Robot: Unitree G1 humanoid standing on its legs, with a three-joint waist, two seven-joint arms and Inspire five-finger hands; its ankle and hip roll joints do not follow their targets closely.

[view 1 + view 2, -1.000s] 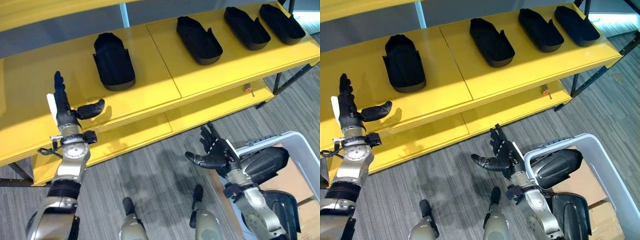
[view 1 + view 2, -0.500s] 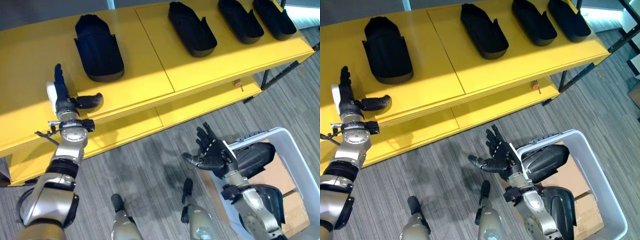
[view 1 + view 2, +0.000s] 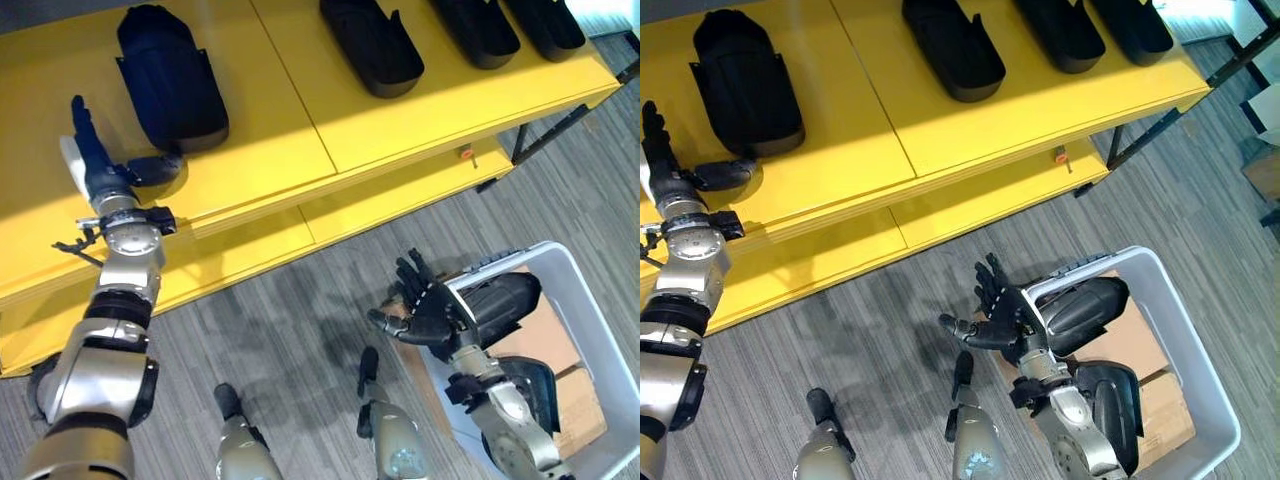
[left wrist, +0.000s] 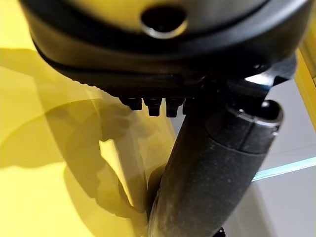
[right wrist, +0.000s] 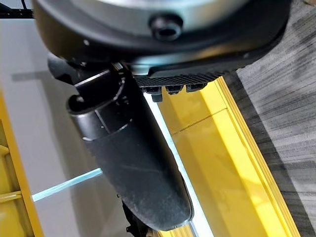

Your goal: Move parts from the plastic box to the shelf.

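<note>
Several black shell-shaped parts lie on the yellow shelf (image 3: 290, 150): one (image 3: 170, 80) at the left, another (image 3: 372, 45) in the middle, more toward the right (image 3: 475, 25). My left hand (image 3: 100, 170) rests open over the shelf's front left, its thumb (image 3: 152, 168) just short of the left part, holding nothing. The grey plastic box (image 3: 590, 310) stands on the floor at lower right with two black parts inside (image 3: 500, 300) (image 3: 1110, 400). My right hand (image 3: 425, 315) hovers open at the box's left edge, fingers spread, beside the upper part.
A lower yellow shelf level (image 3: 400, 205) runs under the top one, with a small orange item (image 3: 463, 153) at its edge. Brown cardboard (image 3: 555, 350) lies in the box. Grey carpet floor (image 3: 280, 320) spreads between shelf and box. A dark shelf leg (image 3: 560, 125) slants at right.
The whole picture has shifted, so the camera has moved. My right hand is still open beside the box's upper part; my left hand stays open on the shelf.
</note>
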